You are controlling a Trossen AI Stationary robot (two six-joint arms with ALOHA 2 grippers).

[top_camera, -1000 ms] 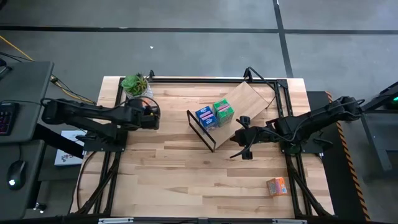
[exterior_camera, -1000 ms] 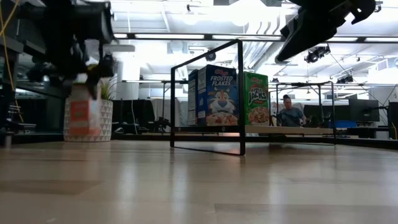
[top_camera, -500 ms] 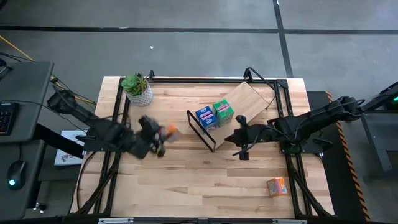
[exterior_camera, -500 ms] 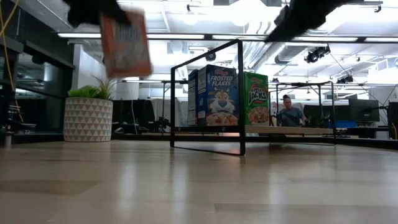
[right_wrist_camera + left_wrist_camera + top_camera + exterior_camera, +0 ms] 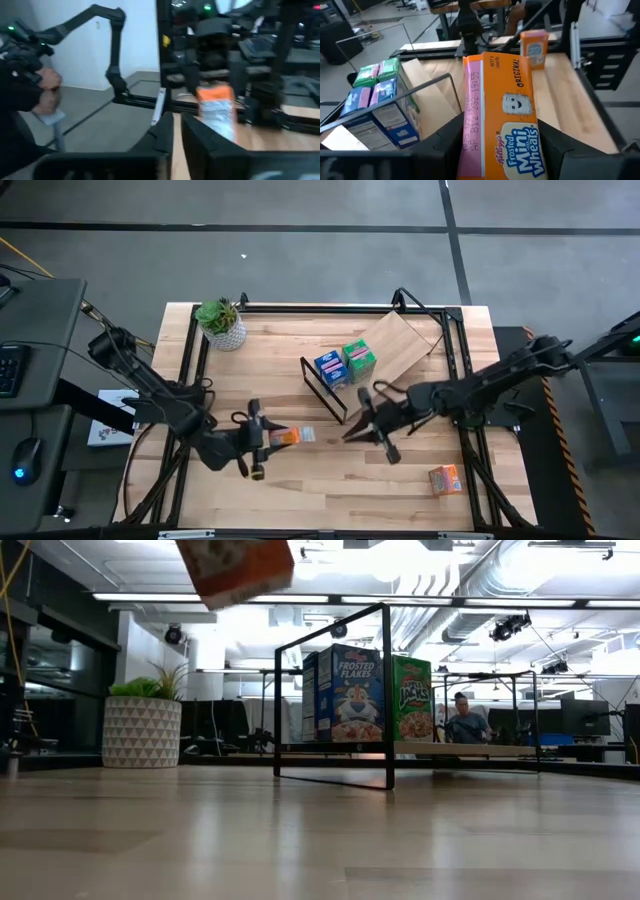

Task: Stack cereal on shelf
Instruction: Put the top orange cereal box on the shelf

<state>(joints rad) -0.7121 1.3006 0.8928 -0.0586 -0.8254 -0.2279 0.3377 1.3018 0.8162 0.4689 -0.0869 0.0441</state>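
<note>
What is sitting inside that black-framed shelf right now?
On the shelf stand four cereal boxes: two blue and two green. The second blue box stands behind the first, mostly covered.

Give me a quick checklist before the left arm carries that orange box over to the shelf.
1. Grip: left gripper shut on the Frosted Mini-Wheats box: ok.
2. Box lifted clear of the table: ok, per the low view.
3. Free room on the shelf beside the Frosted Flakes boxes and the green Apple Jacks boxes: ok.
4. Path: right gripper hangs near the shelf's front frame: not ok.
5. Second orange box waits at the table corner: ok.
</note>
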